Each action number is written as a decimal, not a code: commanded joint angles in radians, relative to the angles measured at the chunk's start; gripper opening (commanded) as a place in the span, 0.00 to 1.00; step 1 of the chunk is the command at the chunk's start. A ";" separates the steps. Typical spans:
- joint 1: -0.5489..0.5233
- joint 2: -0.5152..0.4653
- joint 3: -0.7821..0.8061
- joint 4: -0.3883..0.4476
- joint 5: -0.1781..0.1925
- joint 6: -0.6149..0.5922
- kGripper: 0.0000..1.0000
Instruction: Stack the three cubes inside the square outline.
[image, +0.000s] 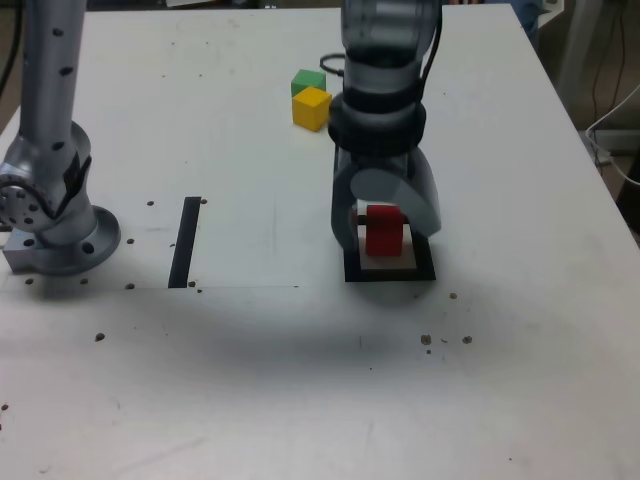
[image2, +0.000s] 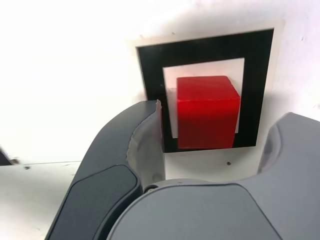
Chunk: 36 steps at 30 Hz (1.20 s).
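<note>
The red cube (image: 383, 230) (image2: 206, 111) rests on the white centre of the square outline (image: 390, 272) (image2: 152, 65). My gripper (image: 385, 222) (image2: 218, 116) hangs straight down over it, open. One finger (image2: 145, 125) stands on each side of the cube, and the wrist view shows a gap between each finger and the cube's faces. Far back on the table, the green cube (image: 308, 81) and the yellow cube (image: 311, 107) sit touching each other, the yellow one nearer the arm.
A straight black strip (image: 185, 242) lies on the white table toward the exterior view's left. The arm's metal base (image: 50, 225) stands at that view's left edge. Small dark specks dot the table's front.
</note>
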 joint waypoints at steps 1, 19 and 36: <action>0.003 -0.021 -0.027 0.042 0.020 -0.003 1.00; 0.292 -0.129 -0.116 0.277 0.084 0.262 1.00; 0.634 -0.042 -0.132 0.212 0.119 0.488 1.00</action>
